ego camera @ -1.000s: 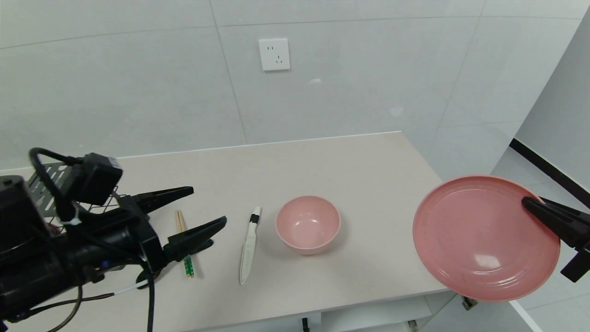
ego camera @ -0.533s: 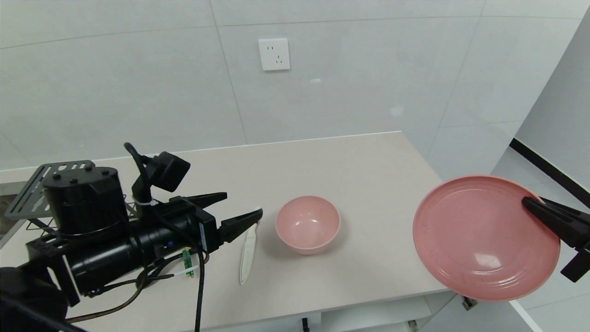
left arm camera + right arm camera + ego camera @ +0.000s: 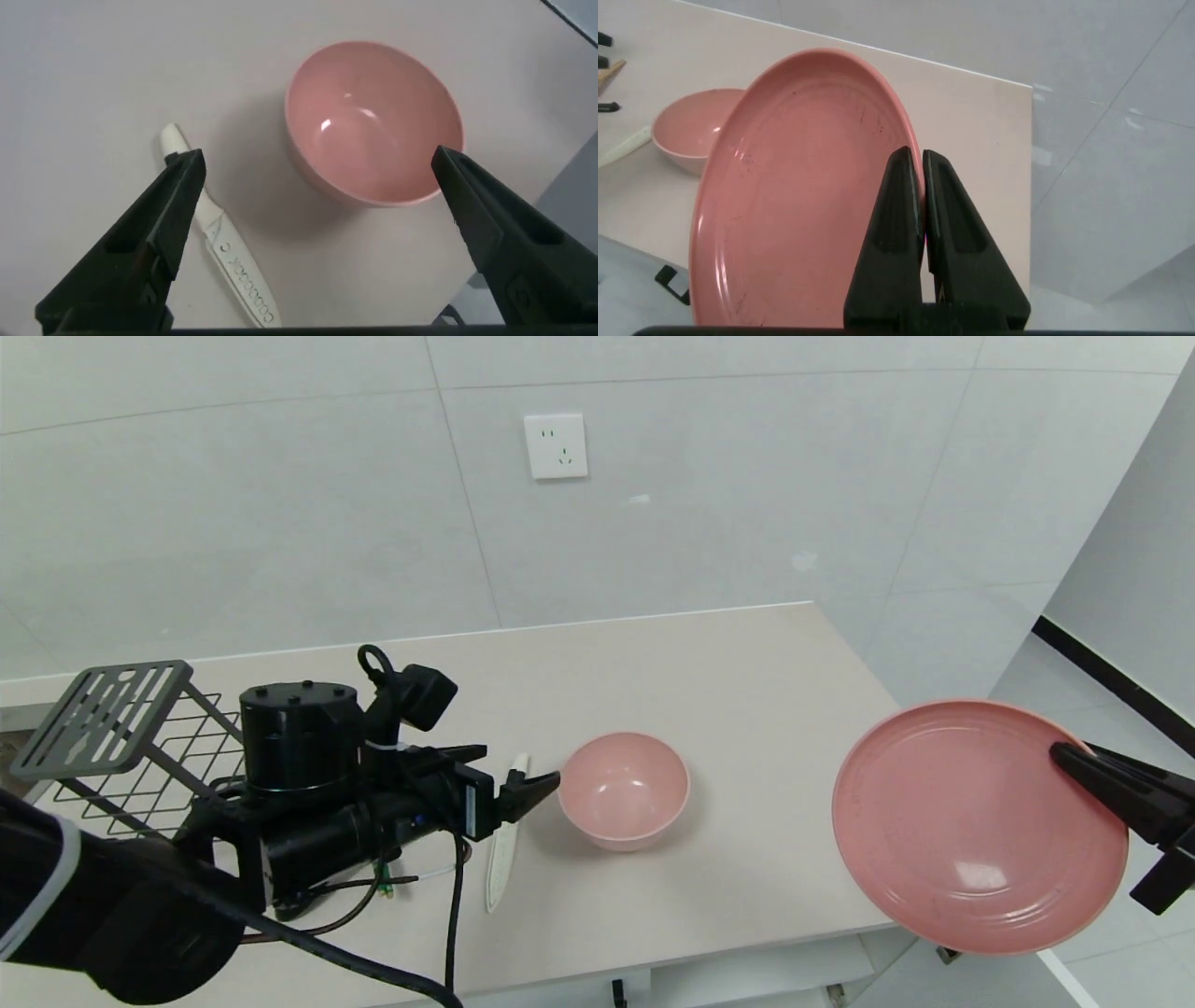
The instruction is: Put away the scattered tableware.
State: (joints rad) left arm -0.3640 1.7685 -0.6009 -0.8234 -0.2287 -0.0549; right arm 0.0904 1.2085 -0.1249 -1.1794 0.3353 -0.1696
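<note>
A pink bowl [image 3: 624,790] [image 3: 374,131] stands upright on the beige table [image 3: 747,691]. A white knife [image 3: 504,845] [image 3: 224,257] lies just to its left. My left gripper [image 3: 520,771] [image 3: 318,163] is open, low over the table; its fingertips reach the bowl's left side and span the bowl's width and the knife's handle end. Chopsticks with green ends [image 3: 381,877] lie mostly hidden under the left arm. My right gripper [image 3: 1064,754] [image 3: 920,161] is shut on the rim of a pink plate [image 3: 971,826] [image 3: 803,187], held tilted in the air past the table's right edge.
A black wire rack [image 3: 103,714] stands at the table's left end. A tiled wall with a socket [image 3: 555,445] runs behind the table. The table's right edge falls off to the floor under the plate. The bowl [image 3: 691,126] appears beyond the plate in the right wrist view.
My left arm has swung right across the chopsticks and knife until its open fingers reach the bowl. The rack has come into view behind it. The plate has dropped slightly.
</note>
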